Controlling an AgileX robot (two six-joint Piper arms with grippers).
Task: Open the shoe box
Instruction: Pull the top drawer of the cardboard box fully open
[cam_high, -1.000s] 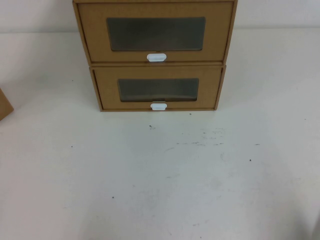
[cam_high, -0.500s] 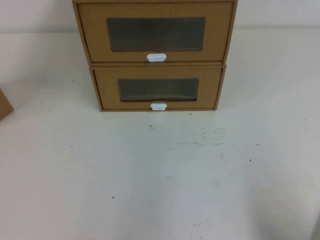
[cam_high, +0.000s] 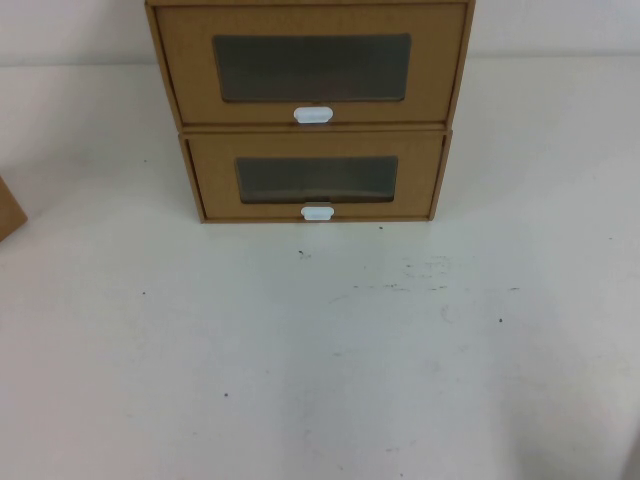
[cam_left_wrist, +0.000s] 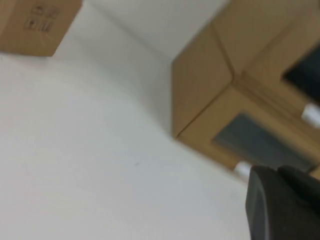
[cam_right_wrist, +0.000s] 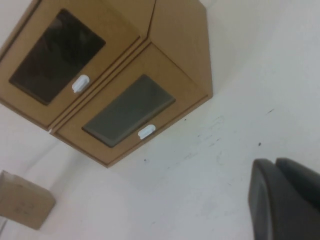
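Right hand (cam_right_wrist: 276, 170) closed, empty; left hand (cam_left_wrist: 278, 175) above table (cam_left_wrist: 75, 150).

upper box (cam_high: 310, 62) on lower box (cam_high: 315, 176), table (cam_high: 320, 360) rear | carton (cam_high: 8, 208) left | left hand (cam_left_wrist: 278, 176), right hand (cam_right_wrist: 275, 168) nearer

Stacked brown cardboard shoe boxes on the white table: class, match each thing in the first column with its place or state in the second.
1 upper brown cardboard shoe box
2 lower brown cardboard shoe box
3 plain brown carton
4 right gripper

A at the white table's left edge
B shut, empty, short of the boxes
C on top, front closed
D bottom of the stack, front closed

Pairs: 1-C, 2-D, 3-A, 4-B. Left gripper hangs off the stack's left front corner, touching nothing.
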